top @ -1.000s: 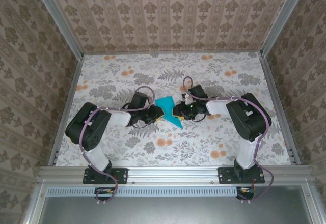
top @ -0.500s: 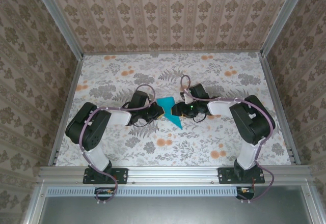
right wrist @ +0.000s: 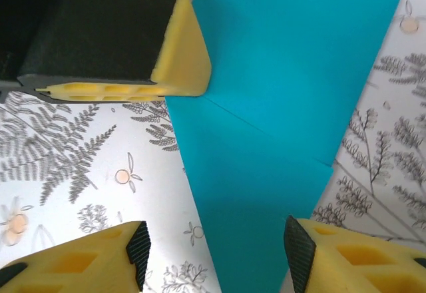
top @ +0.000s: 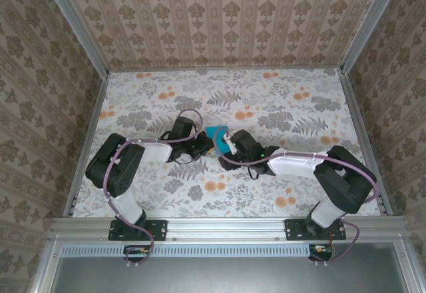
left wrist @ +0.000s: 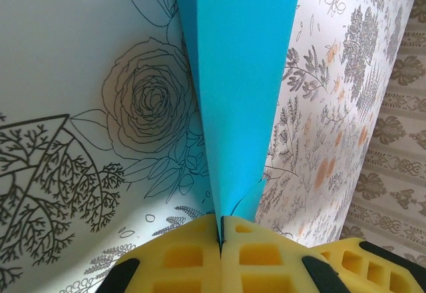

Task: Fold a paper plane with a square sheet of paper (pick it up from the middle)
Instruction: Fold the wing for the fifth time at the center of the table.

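My left tool (left wrist: 220, 230) is closed tight on the paper plane (left wrist: 239, 93). My right tool (right wrist: 216, 250) stands open over the counter (right wrist: 80, 160), one finger on each side of the plane.

Paper plane (top: 215, 133): teal-blue, folded along centre crease; side edge clamped in left pincer (left wrist: 221, 230); over middle of table (top: 286, 106).

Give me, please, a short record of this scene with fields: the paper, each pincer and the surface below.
object: paper plane, teal-blue, folded, a crease across it
left pincer: shut on the paper plane, pinching its edge between the yellow pads
right pincer: open, fingers apart, the paper plane seen between them
surface: table with a floral pattern
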Available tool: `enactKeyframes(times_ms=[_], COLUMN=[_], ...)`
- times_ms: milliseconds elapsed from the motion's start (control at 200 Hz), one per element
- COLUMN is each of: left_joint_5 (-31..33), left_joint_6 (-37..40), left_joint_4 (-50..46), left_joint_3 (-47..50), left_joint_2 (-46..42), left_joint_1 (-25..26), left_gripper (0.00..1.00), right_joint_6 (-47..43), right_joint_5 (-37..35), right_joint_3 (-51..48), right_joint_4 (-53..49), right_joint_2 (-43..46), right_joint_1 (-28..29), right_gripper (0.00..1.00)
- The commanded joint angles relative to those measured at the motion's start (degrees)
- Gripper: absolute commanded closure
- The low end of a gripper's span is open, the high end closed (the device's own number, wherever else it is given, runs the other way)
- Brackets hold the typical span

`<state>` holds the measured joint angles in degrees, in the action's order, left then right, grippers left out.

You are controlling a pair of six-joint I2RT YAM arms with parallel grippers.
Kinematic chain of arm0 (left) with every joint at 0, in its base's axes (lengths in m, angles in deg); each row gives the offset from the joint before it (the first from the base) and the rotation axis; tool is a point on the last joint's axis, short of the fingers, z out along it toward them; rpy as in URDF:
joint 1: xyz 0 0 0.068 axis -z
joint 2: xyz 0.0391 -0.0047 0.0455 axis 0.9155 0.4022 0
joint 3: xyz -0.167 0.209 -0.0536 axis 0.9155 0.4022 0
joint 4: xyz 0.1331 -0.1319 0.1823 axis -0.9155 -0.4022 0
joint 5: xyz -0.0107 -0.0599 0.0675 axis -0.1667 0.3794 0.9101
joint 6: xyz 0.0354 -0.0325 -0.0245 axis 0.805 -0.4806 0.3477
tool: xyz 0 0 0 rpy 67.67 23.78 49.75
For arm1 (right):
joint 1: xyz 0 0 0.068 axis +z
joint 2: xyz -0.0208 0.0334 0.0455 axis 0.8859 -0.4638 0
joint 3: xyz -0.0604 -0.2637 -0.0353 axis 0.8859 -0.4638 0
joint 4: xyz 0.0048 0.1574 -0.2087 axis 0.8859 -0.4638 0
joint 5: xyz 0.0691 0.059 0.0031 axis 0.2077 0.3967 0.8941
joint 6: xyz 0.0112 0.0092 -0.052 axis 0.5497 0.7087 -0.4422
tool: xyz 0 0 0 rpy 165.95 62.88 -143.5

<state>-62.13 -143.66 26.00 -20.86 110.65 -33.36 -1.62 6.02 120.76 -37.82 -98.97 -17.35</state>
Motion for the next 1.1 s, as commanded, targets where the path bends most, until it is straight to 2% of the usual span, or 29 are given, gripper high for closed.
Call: enactKeyframes(times_ms=[0, 70, 340, 425, 715, 955, 1100], left_joint_5=[-0.3, -0.3, -0.3, -0.4, -0.6, -0.5, -0.5], left_joint_6=[-1.3, -1.5, -1.8, -1.9, -2.1, -1.4, -0.5], left_joint_4=[-1.8, -1.8, -2.3, -2.3, -2.5, -3.6, -5.5], left_joint_3=[-1.7, -1.7, -1.6, -1.7, -1.6, -1.1, -0.3], left_joint_2=[-1.6, -1.7, -2.3, -2.3, -2.4, -4.6, -7.4], left_joint_1=[0.1, 0.1, 0.1, 0.1, -0.1, -1.2, -3.2], left_gripper=[0.95, 0.95, 0.95, 0.95, 0.95, 0.85, 0.71], right_joint_6=[-5.7, -6.1, -7.5, -7.8, -9.0, -6.2, -3.8], right_joint_5=[-10.4, -13.1, -16.4, -18.2, -17.7, -15.2, -10.6], right_joint_3=[1.3, 3.0, 5.4, 4.8, 3.6, 3.9, 3.2], right_joint_4=[2.6, 2.4, 4.9, 6.5, 8.1, 6.4, 6.4], right_joint_2=[-3.8, -6.3, -11.1, -11.8, -11.9, -10.6, -9.1], right_joint_1=[2.8, 3.9, 5.3, 5.3, 5.3, 4.2, 2.2], right_gripper=[0.39, 0.39, 0.42, 0.47, 0.67, 0.85, 0.93])
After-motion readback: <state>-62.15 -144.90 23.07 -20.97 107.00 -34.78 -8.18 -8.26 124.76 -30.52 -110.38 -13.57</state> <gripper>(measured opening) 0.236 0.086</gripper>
